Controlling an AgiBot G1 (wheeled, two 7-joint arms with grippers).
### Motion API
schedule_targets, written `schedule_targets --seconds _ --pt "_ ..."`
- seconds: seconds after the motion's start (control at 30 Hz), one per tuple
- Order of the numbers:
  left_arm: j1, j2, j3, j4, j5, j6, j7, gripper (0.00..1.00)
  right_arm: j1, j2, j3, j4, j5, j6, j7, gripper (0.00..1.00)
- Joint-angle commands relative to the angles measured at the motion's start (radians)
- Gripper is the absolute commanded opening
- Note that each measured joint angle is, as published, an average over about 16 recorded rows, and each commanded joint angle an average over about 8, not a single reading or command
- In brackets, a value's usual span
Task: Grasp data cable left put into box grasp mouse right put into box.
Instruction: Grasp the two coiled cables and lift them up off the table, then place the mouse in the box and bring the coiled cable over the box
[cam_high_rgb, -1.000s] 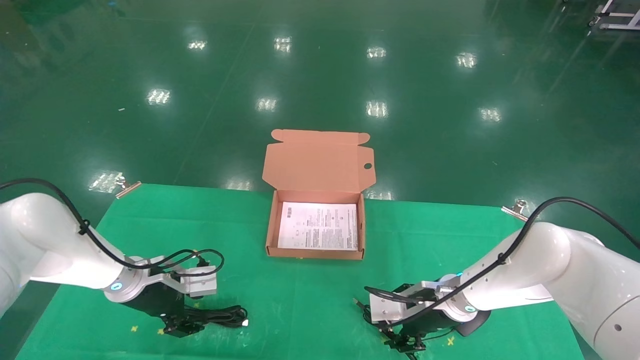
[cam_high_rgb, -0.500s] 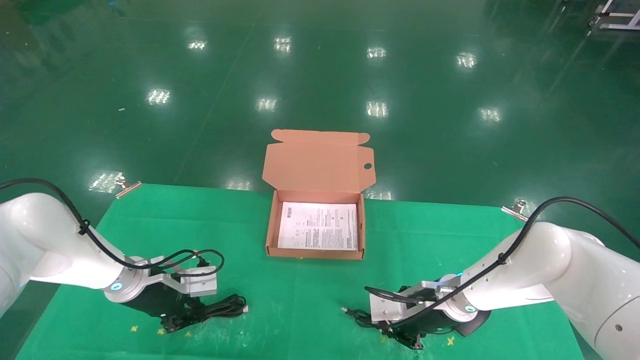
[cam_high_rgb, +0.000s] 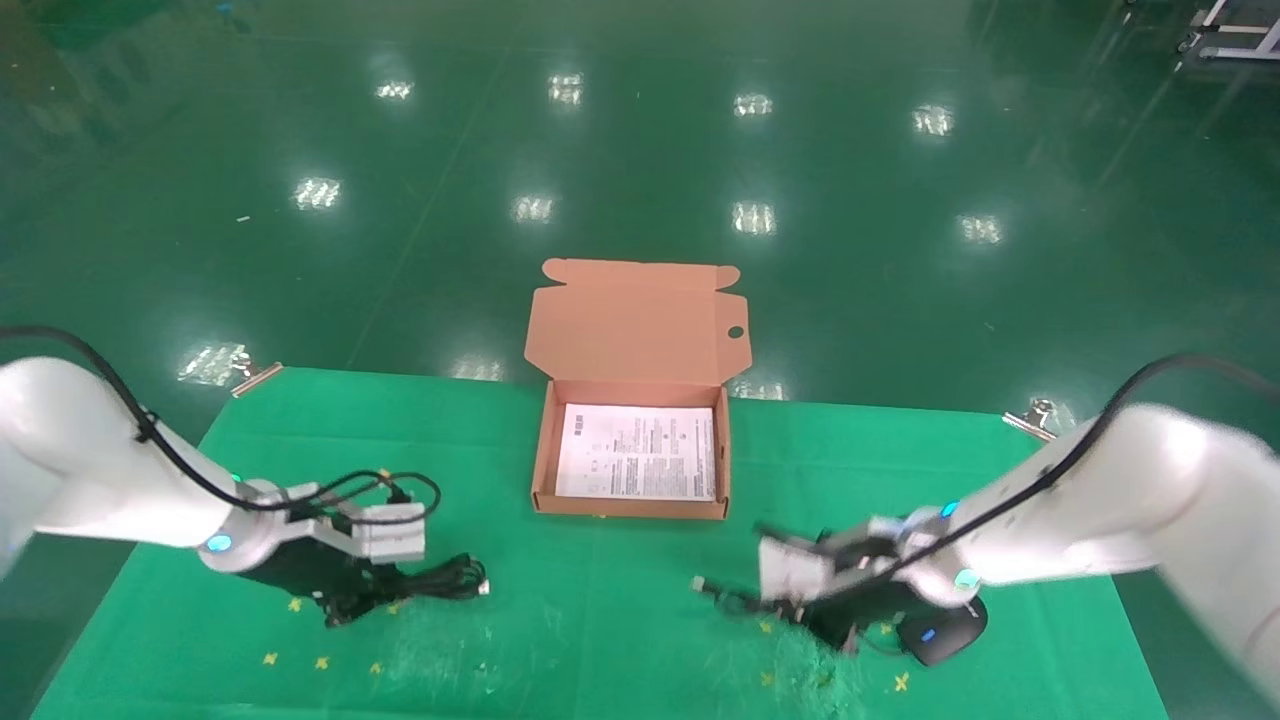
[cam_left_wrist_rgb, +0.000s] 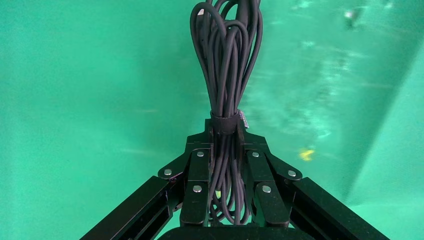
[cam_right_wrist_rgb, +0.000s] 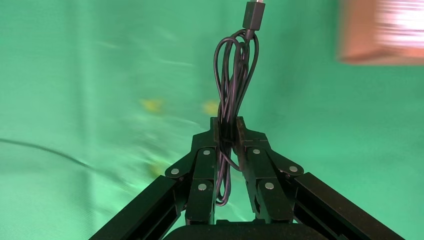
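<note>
Your left gripper (cam_left_wrist_rgb: 223, 135) reaches low over the table's left front, clamped on the data cable (cam_high_rgb: 440, 581), whose bundle points toward the centre, while your right gripper (cam_right_wrist_rgb: 228, 131) at right front pinches the mouse (cam_high_rgb: 941, 637) cord, both well short of the box (cam_high_rgb: 632, 513).

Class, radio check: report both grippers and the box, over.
Left gripper shut on data cable. Right gripper shut on mouse cord. Box open, path unobstructed.
</note>
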Motion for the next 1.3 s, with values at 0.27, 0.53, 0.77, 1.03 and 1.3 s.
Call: schedule_targets --seconds 0.27,0.53,0.77,1.03,1.3 --pt "-0.077 -0.059 -0.006 -0.097 0.004 -0.046 0.036 0.00 0.123 0.115 0.040 0.130 -0.023 0.074 0.050 0.00" --pt "-0.135 -0.083 -0.018 -0.246 0.010 -0.108 -0.019 0.00 0.230 0.099 0.077 0.231 -0.068 0.207 0.063 0.00" --pt "-0.169 -0.079 -0.039 -0.364 0.013 -0.181 -0.123 0.00 0.306 -0.056 0.109 0.128 -0.049 0.298 -0.058 0.00" --pt "-0.205 -0.076 -0.053 -0.452 0.032 -0.245 -0.196 0.00 0.365 -0.193 0.171 -0.057 0.048 0.374 -0.257 0.00" --pt "-0.215 -0.094 -0.063 -0.502 0.033 -0.260 -0.229 0.00 0.377 -0.212 0.207 -0.077 0.154 0.381 -0.385 0.00"
